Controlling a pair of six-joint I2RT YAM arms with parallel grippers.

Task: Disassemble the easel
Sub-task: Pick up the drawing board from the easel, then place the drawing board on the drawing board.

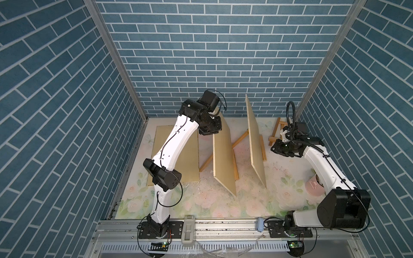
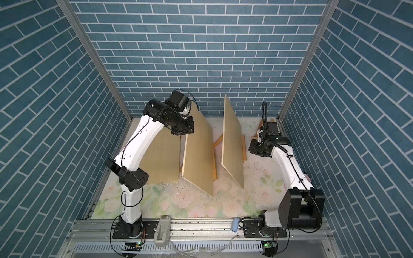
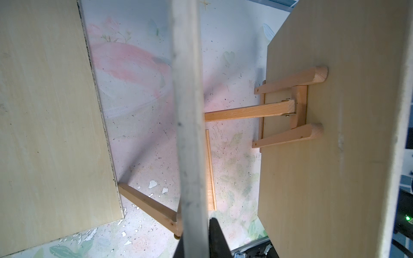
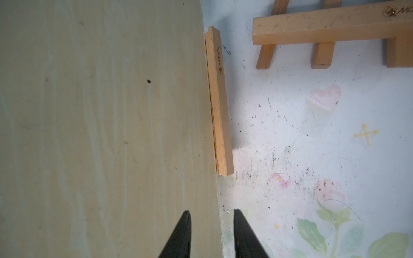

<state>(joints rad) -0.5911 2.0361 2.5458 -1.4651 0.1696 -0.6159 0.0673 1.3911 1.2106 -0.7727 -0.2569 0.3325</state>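
Observation:
Two pale boards stand tilted on small wooden easels. My left gripper (image 1: 215, 131) (image 3: 195, 234) is shut on the top edge of the left board (image 1: 224, 154) (image 2: 199, 154); in the left wrist view that edge (image 3: 190, 111) runs between the black fingers (image 3: 216, 236). Its easel's legs (image 1: 240, 139) (image 3: 147, 203) show beneath. The right board (image 1: 256, 143) (image 4: 100, 111) rests on its easel's ledge (image 1: 263, 149) (image 4: 219, 100). My right gripper (image 1: 277, 149) (image 4: 213, 214) hangs open just right of it, holding nothing.
A third board (image 1: 187, 160) (image 3: 44, 111) lies flat at the left, partly under my left arm. Another easel (image 1: 276, 131) (image 4: 324, 24) lies folded at the back right corner. A pink cup (image 1: 312, 185) sits behind my right arm. Blue brick walls close three sides.

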